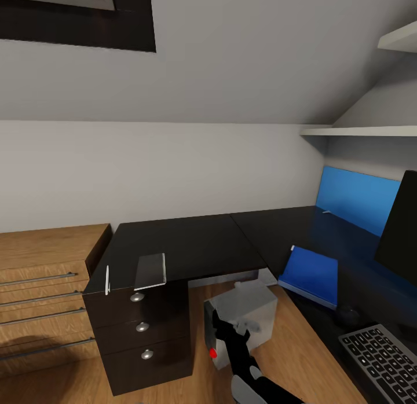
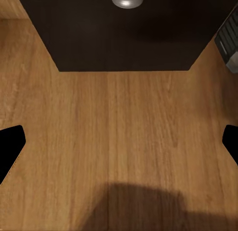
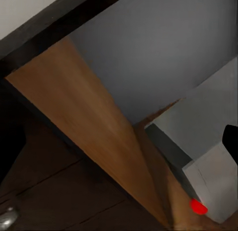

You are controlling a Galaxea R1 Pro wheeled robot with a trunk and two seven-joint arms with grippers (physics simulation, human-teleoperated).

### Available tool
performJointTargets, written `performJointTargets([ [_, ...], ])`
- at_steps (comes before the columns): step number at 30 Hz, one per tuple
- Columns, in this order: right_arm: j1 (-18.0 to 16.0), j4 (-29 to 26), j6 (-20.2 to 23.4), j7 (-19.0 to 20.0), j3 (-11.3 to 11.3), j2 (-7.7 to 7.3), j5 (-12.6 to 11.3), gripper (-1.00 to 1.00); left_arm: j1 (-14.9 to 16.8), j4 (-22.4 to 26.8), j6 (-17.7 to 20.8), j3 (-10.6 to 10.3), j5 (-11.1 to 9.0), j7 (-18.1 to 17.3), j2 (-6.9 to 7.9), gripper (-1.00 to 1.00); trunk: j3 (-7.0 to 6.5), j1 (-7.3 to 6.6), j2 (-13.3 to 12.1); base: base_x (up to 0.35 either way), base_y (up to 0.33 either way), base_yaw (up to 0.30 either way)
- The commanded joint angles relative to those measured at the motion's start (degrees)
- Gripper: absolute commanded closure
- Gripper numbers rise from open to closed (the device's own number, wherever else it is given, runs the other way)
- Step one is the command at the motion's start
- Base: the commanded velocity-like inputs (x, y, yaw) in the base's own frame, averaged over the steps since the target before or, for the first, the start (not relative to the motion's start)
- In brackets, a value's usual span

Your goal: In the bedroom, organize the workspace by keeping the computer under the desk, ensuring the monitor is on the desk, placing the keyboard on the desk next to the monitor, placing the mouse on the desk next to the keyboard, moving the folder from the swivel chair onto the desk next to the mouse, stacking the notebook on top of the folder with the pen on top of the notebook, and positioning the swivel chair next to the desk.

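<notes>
- Right gripper (image 1: 236, 330) of mine hangs against the front of the computer (image 1: 246, 320), its black fingers over the lighter face; whether the jaws are spread or pinching, I cannot tell.
- Left gripper (image 2: 119, 142) is spread wide over bare wood-grain floor (image 2: 124, 142), with only the dark fingertips (image 2: 10, 144) cut by the picture's edges.
- The computer is a matte light-grey box with a red dot light (image 3: 198, 206), standing on the floor under the glossy black desk (image 1: 191, 245), just beside the drawer unit (image 1: 145, 334) with round silver knobs.
- On the desk: a flat bright-blue folder (image 1: 313, 274), a thin grey notebook (image 1: 150, 271) and a white stick-like pen (image 1: 107, 279) over the drawers.
- The monitor (image 1: 399, 230) and keyboard (image 1: 382, 357) are cut off at the edge; the mouse (image 1: 349, 315) is a dim dark lump.
</notes>
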State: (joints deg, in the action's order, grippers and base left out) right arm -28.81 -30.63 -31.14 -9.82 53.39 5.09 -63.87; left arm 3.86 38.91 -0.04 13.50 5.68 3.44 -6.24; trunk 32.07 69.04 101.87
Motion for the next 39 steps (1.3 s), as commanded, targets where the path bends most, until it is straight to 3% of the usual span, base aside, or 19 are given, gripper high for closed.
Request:
performJointTargets([
  [1,-0.1,1.1,-0.3,-0.4,0.6,0.16,-0.1,-1.0,0.0,0.0,0.0,0.3,0.6,0.0,0.04,-1.0,0.06,-0.01,0.0,0.0,0.0,0.0],
  [13,0.7,14.7,-0.3,-0.1,1.3,1.79,0.4,-1.0,0.0,-1.5,0.0,0.6,0.5,0.0,0.59,-1.0,0.06,-0.01,0.0,0.0,0.0,0.0],
  [17,2.8,16.8,-0.3,0.0,2.1,1.98,1.9,-1.0,0.0,-4.4,-0.1,1.3,0.4,0.0,1.06,-1.0,0.06,-0.01,0.0,0.0,0.0,0.0],
  [24,6.6,19.4,-1.2,0.0,3.5,1.9,7.2,-1.0,0.0,-7.4,-0.1,4.7,-0.1,0.0,1.64,-1.0,0.06,-0.01,0.0,0.0,0.0,0.0],
  [30,8.5,21.3,-1.8,-1.9,5.4,3.64,9.1,-1.0,0.1,-9.3,-1.6,4.8,0.4,0.3,0.85,-1.0,0.06,-0.01,0.0,0.0,0.0,0.0],
  [39,9.7,24.2,-2.2,-2.8,6.0,3.48,9.8,-1.0,0.1,-12.2,-2.2,4.8,0.4,0.4,1.75,-1.0,0.06,-0.01,0.0,0.0,0.0,0.0],
])
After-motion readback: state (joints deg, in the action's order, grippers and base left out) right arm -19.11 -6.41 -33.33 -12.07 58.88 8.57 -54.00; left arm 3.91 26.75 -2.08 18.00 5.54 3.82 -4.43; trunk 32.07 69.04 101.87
